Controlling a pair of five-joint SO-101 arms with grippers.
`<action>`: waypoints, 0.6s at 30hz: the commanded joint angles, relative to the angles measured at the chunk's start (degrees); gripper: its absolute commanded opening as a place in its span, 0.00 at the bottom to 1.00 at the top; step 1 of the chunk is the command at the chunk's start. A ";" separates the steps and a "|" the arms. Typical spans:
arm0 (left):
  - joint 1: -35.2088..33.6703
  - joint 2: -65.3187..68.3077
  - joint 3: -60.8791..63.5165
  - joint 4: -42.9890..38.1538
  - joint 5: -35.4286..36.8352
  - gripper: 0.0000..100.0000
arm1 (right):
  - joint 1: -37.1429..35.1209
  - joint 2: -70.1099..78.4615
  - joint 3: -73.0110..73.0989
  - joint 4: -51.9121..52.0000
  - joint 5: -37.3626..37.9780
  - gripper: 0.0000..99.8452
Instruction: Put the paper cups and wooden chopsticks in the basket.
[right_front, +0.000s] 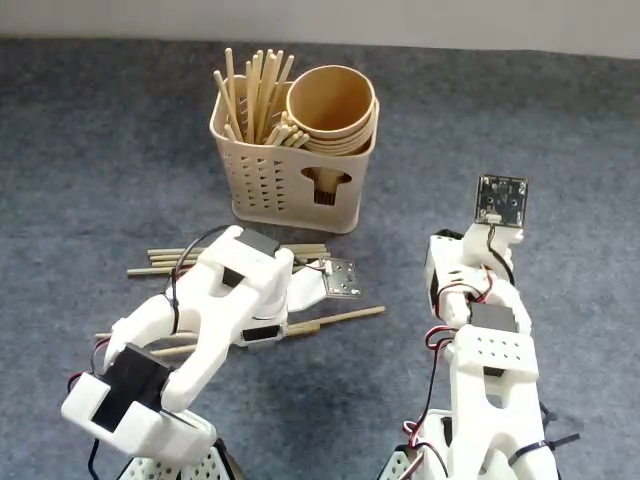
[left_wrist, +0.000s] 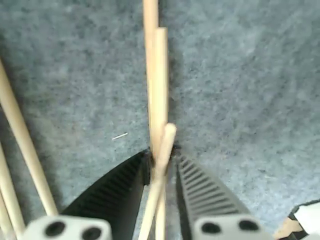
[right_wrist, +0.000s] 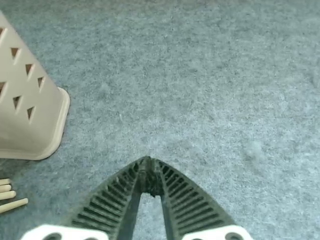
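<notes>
High view: the basket (right_front: 270, 190) stood at the far middle of the grey mat (right_front: 100, 150). Stacked paper cups (right_front: 335, 100) sat in its right part, and wooden chopsticks (right_front: 255, 90) stood upright in its left. Loose chopsticks (right_front: 345, 317) lay on the mat in front of the basket, partly hidden under the left arm (right_front: 215, 310). The right arm (right_front: 485, 350) was well apart to the right, its fingers hidden under its camera board (right_front: 500, 200).

Left wrist view: the left gripper (left_wrist: 162, 160) was slightly open, with sticks (left_wrist: 159, 90) loose between its jaws. They overlapped, so the count was hard to tell. Other sticks (left_wrist: 22, 135) were cut off at the edge.

Right wrist view: the right gripper (right_wrist: 150, 169) had its tips together with nothing between, over bare mat. A basket corner was nearby, and stick ends were cut off at the edge.
</notes>
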 joint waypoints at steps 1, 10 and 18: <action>0.84 -2.86 -1.10 -0.26 1.49 0.09 | -0.40 -0.75 -0.22 -1.36 0.62 0.01; 1.10 -2.24 -1.89 -0.18 1.67 0.02 | -0.40 -0.75 -0.22 -1.36 0.62 0.01; 1.19 -3.82 -2.33 3.34 2.02 0.00 | -0.40 -0.75 -0.22 -1.36 0.62 0.01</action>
